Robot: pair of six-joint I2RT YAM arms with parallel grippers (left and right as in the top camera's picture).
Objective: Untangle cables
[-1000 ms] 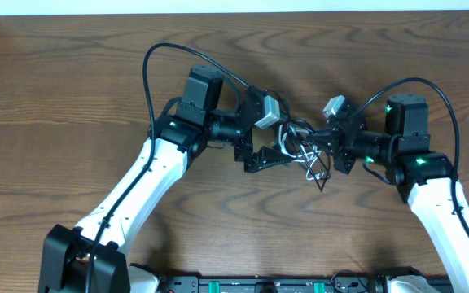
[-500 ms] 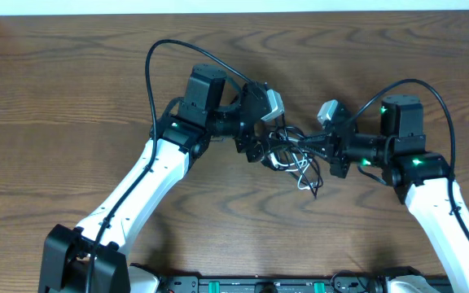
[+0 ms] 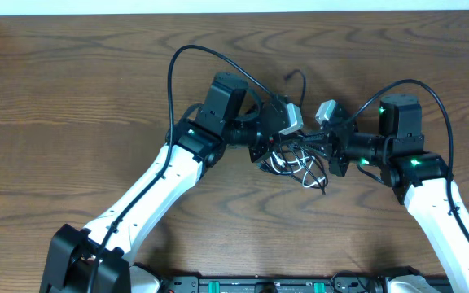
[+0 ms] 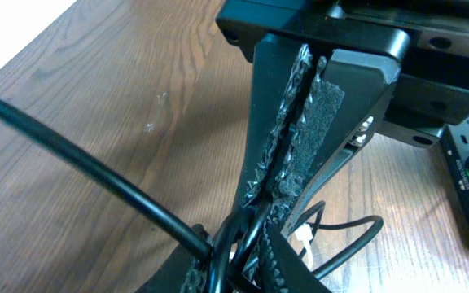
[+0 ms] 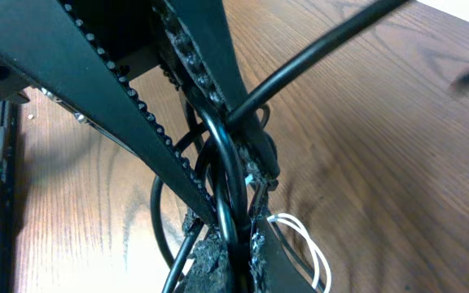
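The cables [image 3: 300, 165] are a small knot of thin black cords with one white cord [image 3: 306, 173], bunched mid-table between the two arms. My left gripper [image 3: 273, 153] comes in from the left and is shut on black cables [image 4: 243, 236] at the knot. From the right, my right gripper [image 3: 316, 150] is shut on a black cable [image 5: 233, 195], its padded fingers [image 4: 295, 122] pressed together. The two grippers nearly touch tip to tip. A white loop [image 5: 308, 252] hangs beside the right fingers. A white plug [image 4: 304, 236] shows under the left jaws.
The wooden table [image 3: 72, 98] stretches wide to the left and back. Thick black arm wires arch over each wrist [image 3: 210, 54] [image 3: 418, 81]. A black equipment rail [image 3: 259, 285] runs along the front edge. The table's back edge [image 3: 234, 10] meets a white strip.
My left arm has swung right toward the right gripper, and its jaws have gone from wide open to closed on the cables. The right gripper has kept its grip and barely moved.
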